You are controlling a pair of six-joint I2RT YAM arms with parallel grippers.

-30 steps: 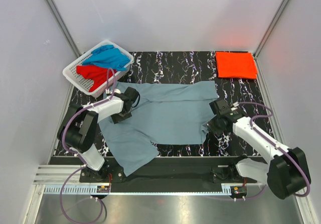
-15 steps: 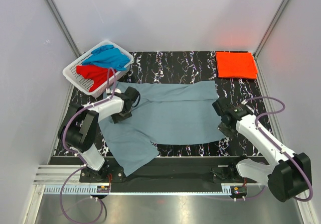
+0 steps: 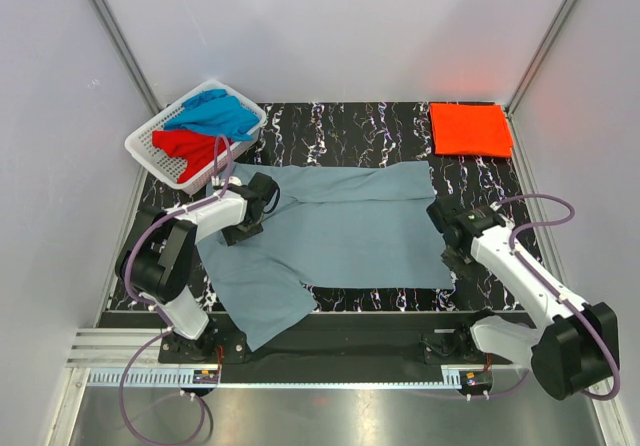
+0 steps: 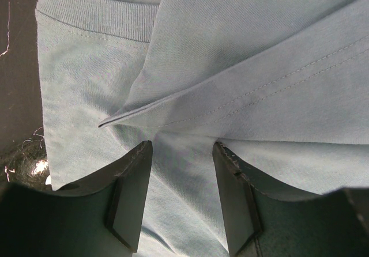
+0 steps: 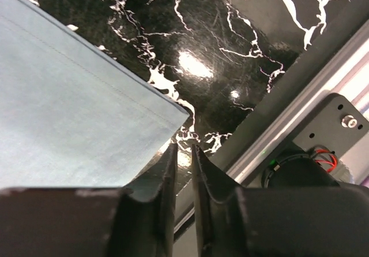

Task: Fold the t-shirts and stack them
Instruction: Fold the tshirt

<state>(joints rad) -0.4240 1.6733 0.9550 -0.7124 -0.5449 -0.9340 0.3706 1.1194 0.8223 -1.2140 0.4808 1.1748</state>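
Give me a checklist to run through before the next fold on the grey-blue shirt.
1. Flat grey-blue t-shirt: not ok, creased by the collar, near-left part past the table's near edge.
2. Released hem corner: ok, right fingers slightly apart, corner flat on the table ahead of them.
3. Free left fingers: ok, open above the cloth, gripping nothing.
4. Folded orange-red t-shirt, far right: ok.
5. In basket, bright blue t-shirt and red t-shirt: ok.
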